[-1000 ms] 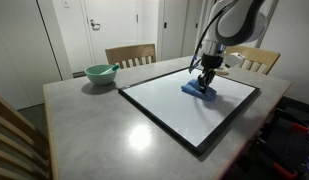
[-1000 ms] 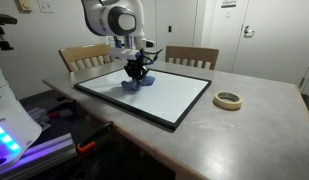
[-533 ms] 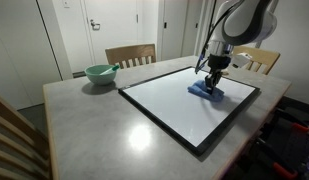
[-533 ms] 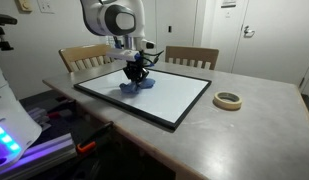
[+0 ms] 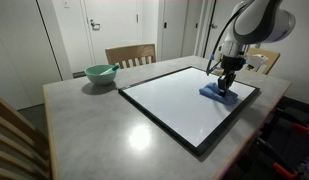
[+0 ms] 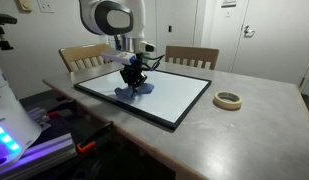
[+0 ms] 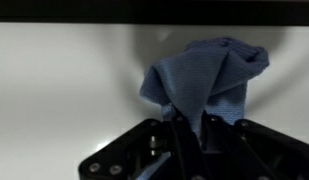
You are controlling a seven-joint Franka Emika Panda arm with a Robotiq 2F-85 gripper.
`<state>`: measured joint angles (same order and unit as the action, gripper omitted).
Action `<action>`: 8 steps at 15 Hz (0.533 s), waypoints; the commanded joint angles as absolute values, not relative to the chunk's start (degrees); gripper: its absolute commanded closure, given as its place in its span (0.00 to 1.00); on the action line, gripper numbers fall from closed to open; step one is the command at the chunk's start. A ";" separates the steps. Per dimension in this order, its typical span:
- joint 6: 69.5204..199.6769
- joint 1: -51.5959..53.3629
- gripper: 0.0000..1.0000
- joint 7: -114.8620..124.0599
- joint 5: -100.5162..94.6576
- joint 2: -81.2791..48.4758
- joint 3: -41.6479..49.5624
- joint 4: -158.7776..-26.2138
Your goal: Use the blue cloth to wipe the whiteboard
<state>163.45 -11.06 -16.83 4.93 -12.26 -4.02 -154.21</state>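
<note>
Reaching down from above, the hand is clamped narrow on the blue cloth, its fingers pinching a bunched peak of the fabric. The rest of the cloth spreads out in wrinkled folds on the whiteboard.

In the wrist view the dark fingers meet on the gathered fabric. The cloth fans out beyond them over the glossy white surface.

The black-framed whiteboard lies flat on the grey worktop, turned at an angle to its edges. In an exterior view the cloth sits close to the board's right-hand corner, just inside the frame. In an exterior view it shows in the left part of the board, under the hand.

A pale green bowl stands on the worktop, well apart from the board and past its far left corner. A roll of tape lies flat on the worktop, off the board's right side and not touching it. Wooden chairs stand along the far edge of the worktop.
</note>
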 commanded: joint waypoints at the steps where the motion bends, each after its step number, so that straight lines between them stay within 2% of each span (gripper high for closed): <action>1: 163.08 -12.68 0.97 -20.61 6.86 -12.84 -3.47 -157.14; 8: 164.13 -14.35 0.97 -27.25 9.55 -12.84 -4.41 -157.75</action>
